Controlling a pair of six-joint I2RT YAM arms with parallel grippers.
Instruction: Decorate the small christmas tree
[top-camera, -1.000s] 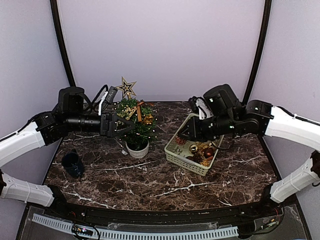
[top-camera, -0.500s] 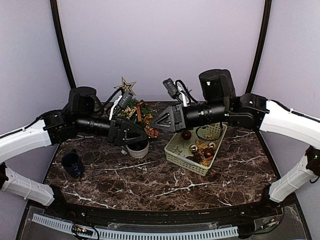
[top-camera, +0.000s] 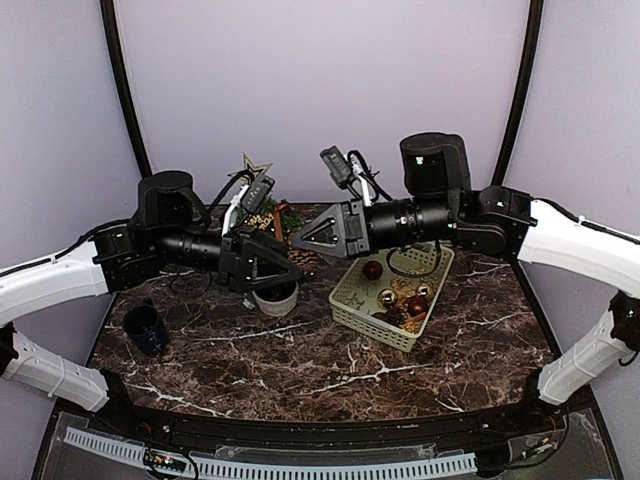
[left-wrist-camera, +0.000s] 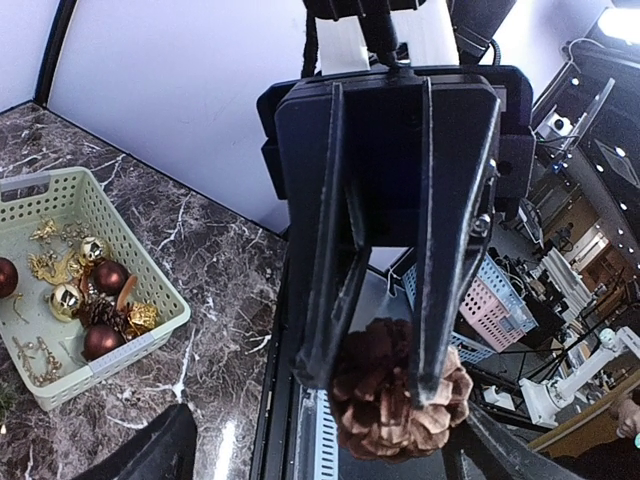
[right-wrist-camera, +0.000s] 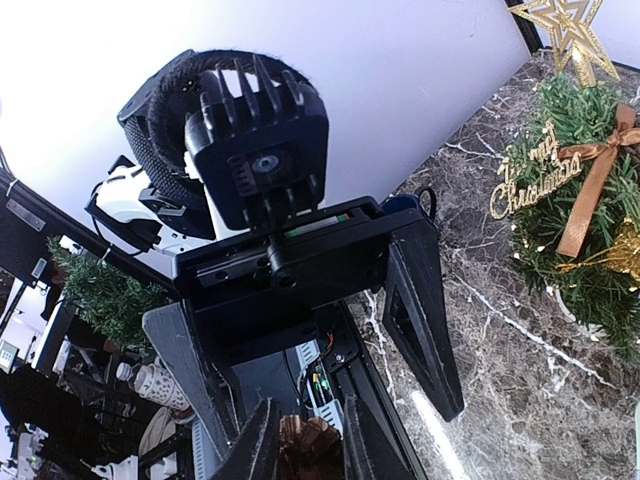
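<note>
The small christmas tree (top-camera: 272, 216) stands in a white pot (top-camera: 275, 298) with a gold star (top-camera: 254, 168) on top, mostly hidden behind the arms. It also shows in the right wrist view (right-wrist-camera: 580, 230). My right gripper (top-camera: 300, 240) is shut on a brown pine cone (right-wrist-camera: 305, 440), held in the air in front of the tree. The left wrist view shows that pine cone (left-wrist-camera: 400, 395) between the right gripper's fingers. My left gripper (top-camera: 290, 270) faces the right one tip to tip, open wide, with its fingers (right-wrist-camera: 420, 320) on either side of the cone.
A beige basket (top-camera: 352, 305) right of the tree holds red and gold baubles, cones and gold trinkets; it also shows in the left wrist view (left-wrist-camera: 150, 290). A dark cup (top-camera: 145, 328) sits at the table's left. A gold script sign and bow (right-wrist-camera: 590, 190) hang on the tree.
My right gripper left the basket and swung left with the pine cone to meet the left gripper. My left gripper moved right, in front of the tree.
</note>
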